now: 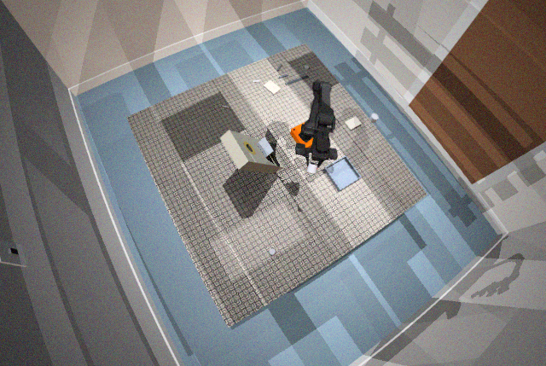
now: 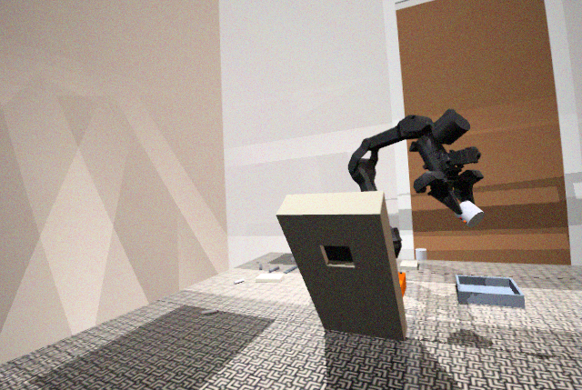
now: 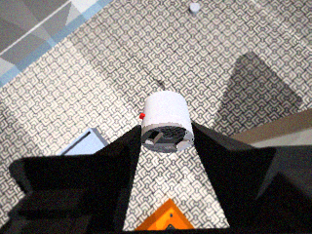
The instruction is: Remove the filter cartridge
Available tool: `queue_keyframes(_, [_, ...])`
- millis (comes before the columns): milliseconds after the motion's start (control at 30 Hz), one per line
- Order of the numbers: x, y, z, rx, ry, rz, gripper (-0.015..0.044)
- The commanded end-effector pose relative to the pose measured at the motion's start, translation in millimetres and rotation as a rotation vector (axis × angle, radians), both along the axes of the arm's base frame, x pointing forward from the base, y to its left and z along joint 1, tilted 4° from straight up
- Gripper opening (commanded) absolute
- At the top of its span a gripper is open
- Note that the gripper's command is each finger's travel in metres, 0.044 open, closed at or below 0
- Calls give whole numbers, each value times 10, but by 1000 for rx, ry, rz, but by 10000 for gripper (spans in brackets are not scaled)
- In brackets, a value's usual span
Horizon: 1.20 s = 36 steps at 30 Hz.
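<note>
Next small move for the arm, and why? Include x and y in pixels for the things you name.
I'd swing the hand (image 1: pixel 312 161) (image 2: pixel 463 207) (image 3: pixel 166 128) sideways, away from the panel (image 1: pixel 249 154) (image 2: pixel 347 296) (image 3: pixel 292 136), until the cartridge (image 1: pixel 312 168) (image 2: pixel 471 214) (image 3: pixel 167 109) is over the tray (image 1: pixel 350 163) (image 2: pixel 491 300) (image 3: pixel 95 132), keeping the grip. The cartridge is out of the panel and clamped between the fingers, but it's raised and beside the tray, so lowering or releasing now would likely miss.

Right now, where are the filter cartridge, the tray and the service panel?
filter cartridge (image 3: pixel 167 111): wrist, its white side
tray (image 2: pixel 491 300): exterior, its front wall
service panel (image 2: pixel 347 296): exterior, its back face
</note>
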<state>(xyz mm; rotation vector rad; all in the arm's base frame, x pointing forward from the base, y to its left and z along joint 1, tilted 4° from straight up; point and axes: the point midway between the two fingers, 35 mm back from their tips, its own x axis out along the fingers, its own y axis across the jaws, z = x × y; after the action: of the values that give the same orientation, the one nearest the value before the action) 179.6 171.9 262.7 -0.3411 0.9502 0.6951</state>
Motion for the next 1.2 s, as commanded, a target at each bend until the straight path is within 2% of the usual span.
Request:
queue_keyframes(0, [-163,142,25,9,-18,114,0])
queue_keyframes(200, [-364,294,29,11,-29,244,0])
queue_keyframes(467, [-387,320,8,11,-30,258,0])
queue_keyframes(1167, [-1101,839,-676,3,-45,583,0])
